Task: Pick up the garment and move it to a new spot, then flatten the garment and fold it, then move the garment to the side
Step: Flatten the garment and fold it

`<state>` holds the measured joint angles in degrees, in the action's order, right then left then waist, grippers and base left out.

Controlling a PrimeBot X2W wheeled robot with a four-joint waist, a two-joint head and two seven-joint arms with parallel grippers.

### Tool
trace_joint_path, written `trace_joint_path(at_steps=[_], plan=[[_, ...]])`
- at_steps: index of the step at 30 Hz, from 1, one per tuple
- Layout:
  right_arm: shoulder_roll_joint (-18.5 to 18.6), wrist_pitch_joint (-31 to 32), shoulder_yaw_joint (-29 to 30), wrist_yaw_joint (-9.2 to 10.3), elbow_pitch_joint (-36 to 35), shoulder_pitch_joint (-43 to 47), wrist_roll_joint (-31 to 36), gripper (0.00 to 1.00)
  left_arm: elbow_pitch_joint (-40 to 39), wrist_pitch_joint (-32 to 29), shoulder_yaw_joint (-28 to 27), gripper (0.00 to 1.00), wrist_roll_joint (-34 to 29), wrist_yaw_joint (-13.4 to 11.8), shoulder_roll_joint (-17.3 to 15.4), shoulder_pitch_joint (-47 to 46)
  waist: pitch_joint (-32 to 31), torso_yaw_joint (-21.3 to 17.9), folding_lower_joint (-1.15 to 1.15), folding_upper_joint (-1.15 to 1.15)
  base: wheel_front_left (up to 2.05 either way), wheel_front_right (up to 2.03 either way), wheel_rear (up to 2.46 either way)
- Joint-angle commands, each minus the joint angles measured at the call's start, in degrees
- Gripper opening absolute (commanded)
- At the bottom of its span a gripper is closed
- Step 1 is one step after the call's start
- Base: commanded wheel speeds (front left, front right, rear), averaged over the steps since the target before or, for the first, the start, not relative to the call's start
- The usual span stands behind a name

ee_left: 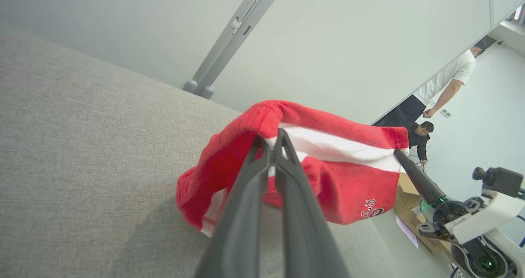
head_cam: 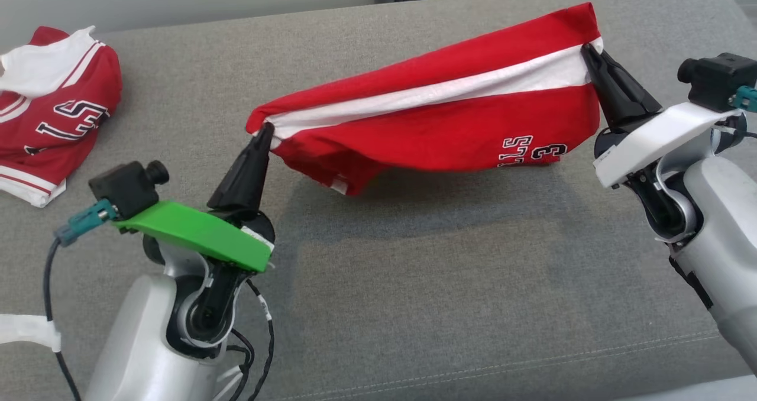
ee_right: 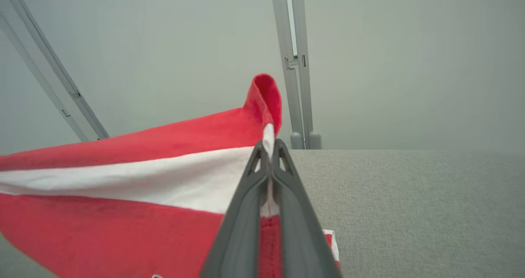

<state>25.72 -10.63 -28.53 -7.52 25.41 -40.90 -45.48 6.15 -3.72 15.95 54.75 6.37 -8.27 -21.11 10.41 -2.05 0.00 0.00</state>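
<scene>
The garment is red with a white stripe and dark lettering, stretched between both grippers above the grey couch seat. My left gripper is shut on its left corner, and my right gripper is shut on its right corner, held higher. The lower edge sags toward the seat. In the left wrist view the garment hangs past my left gripper, with the right gripper pinching the far corner. The right wrist view has the garment clamped between my right gripper.
A second red and white jersey lies crumpled at the couch's far left. A pale wall with a grey post stands behind the couch. Two people and cardboard boxes are in the room beyond the couch's right end.
</scene>
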Motion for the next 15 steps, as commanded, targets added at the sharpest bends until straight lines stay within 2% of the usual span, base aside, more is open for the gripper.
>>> trace_joint_path(at_steps=[1, 3, 8, 12, 15], plan=[[0.52, 0.59, 1.16, 0.06, -2.8, 1.77, -0.69, 0.0, -2.6, -0.06, -0.92, 0.0, 0.96, -0.49, -0.81, 1.19, -2.07, -1.1, 0.0, 0.0, 0.0, 0.0, 0.0], [0.95, 1.09, 2.03, 0.06, -4.77, 2.57, -0.91, 0.0, -4.54, -0.2, -1.53, 0.0, 1.37, -0.89, -1.14, 1.54, -2.6, -1.24, 0.0, 0.0, 0.0, 0.0, 0.0], [1.66, 3.95, 7.92, 0.07, -15.4, 6.95, -0.8, 0.0, -15.51, -2.2, -4.1, 0.0, 3.26, -3.31, -3.24, 3.61, -4.54, -1.86, 0.0, 0.0, 0.0, 0.0, 0.0], [0.39, 7.82, 13.71, 0.07, -22.87, 9.7, -1.03, 0.0, -22.5, -5.72, -5.44, 0.0, 4.09, -5.94, -5.49, 2.85, -5.14, -2.09, 0.0, 0.0, 0.0, 0.0, 0.0], [-1.17, 11.95, 16.39, 0.07, -25.76, 9.9, 0.26, 0.0, -23.8, -9.08, -5.81, 0.0, 4.03, -8.03, -7.3, -0.34, -4.92, -2.09, 0.0, 0.0, 0.0, 0.0, 0.0]])
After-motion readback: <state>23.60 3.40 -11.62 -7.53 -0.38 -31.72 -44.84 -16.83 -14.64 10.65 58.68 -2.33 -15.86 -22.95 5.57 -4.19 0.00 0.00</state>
